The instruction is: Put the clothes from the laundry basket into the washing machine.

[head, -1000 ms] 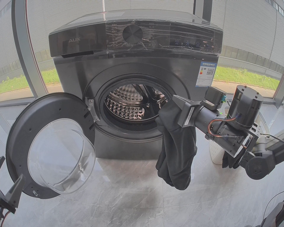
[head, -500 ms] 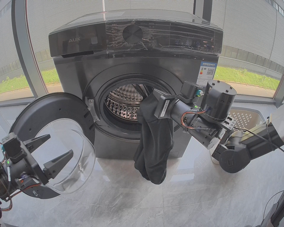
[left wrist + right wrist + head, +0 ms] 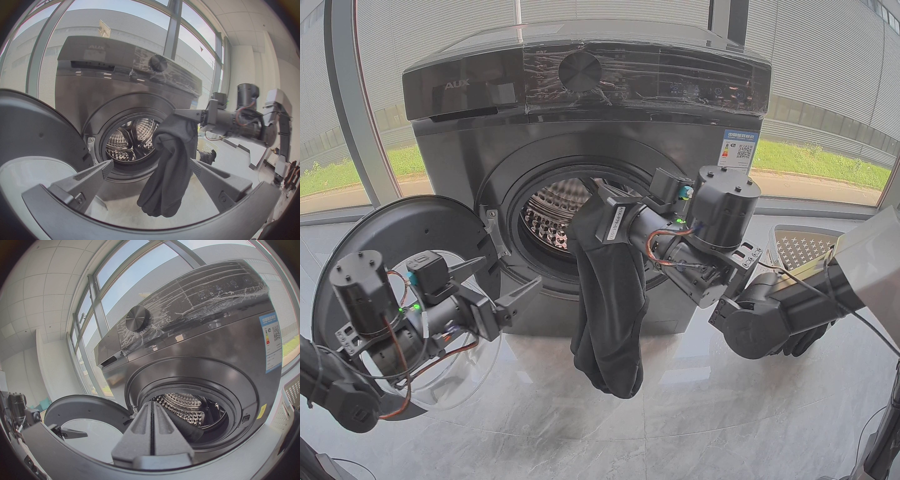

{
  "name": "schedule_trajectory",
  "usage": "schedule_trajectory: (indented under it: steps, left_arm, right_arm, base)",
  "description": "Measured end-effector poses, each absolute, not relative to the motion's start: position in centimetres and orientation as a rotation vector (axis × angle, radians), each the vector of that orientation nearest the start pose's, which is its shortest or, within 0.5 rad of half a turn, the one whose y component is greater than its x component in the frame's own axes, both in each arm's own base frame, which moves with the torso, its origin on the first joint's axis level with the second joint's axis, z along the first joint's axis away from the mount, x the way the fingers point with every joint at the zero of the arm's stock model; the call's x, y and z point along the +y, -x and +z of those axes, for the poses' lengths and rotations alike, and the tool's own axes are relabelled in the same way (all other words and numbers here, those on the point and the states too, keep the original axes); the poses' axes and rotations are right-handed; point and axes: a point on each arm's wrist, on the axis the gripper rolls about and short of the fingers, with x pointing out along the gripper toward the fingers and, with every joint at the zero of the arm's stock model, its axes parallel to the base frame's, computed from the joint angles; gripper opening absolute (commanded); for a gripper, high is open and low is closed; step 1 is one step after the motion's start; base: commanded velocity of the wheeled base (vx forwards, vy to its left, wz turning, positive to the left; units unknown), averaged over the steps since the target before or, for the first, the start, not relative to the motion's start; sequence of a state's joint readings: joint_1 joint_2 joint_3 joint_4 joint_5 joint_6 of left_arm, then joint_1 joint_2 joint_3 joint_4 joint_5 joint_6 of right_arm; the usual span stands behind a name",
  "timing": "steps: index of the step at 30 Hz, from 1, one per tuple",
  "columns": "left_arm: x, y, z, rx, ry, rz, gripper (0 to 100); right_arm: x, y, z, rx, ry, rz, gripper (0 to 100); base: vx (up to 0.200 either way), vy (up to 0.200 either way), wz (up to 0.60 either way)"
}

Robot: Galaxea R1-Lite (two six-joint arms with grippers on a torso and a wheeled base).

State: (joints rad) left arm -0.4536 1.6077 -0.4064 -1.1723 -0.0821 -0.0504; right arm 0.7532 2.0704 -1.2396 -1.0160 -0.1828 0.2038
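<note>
Head view: the right gripper (image 3: pixel 599 199) pinches a limp black garment (image 3: pixel 609 300) at the mouth of the dark grey washing machine (image 3: pixel 487 156), not yet inside. The drum (image 3: pixel 559 215) seems empty, and the left gripper (image 3: pixel 509 274) is spread near the machine's door (image 3: pixel 394 231).

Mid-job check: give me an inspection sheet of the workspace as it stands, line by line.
Surface: glossy grey tiled floor.
Job's things: washing machine with its door swung open; dark garment hanging in front of the drum opening; white laundry basket behind the right arm.
Clutter: nothing seen.
Hands: right hand shut on the dark garment; left hand open and empty, in front of the door.
Cables: orange wires looped at the right wrist.
Surroundings: windows with grass outside.
</note>
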Motion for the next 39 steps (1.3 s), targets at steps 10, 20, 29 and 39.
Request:
schedule_trajectory:
  steps: [10, 20, 29, 39]
  left_arm:
    - [-15.5, -25.8, 13.7, 0.061, 0.06, -0.54, 100]
    - [-17.5, -27.6, 11.9, 0.064, 0.06, -0.679, 100]
    - [-18.5, -30.2, 11.2, 0.026, 0.071, -0.642, 0]
    - [-19.2, -31.5, 10.6, -0.024, 0.083, -0.621, 0]
  right_arm:
    - [30.3, -31.8, 19.3, -0.112, -0.286, 0.571, 0]
    - [31.0, -31.7, 18.4, -0.096, -0.279, 0.579, 0]
    - [31.4, -31.4, 18.2, -0.094, -0.284, 0.59, 0]
    - [31.5, -31.1, 17.5, -0.077, -0.281, 0.593, 0]
  base:
    - [0.0, 0.0, 0.0]
    - [0.0, 0.0, 0.0]
    - [0.0, 0.0, 0.0]
    - [0.0, 0.0, 0.0]
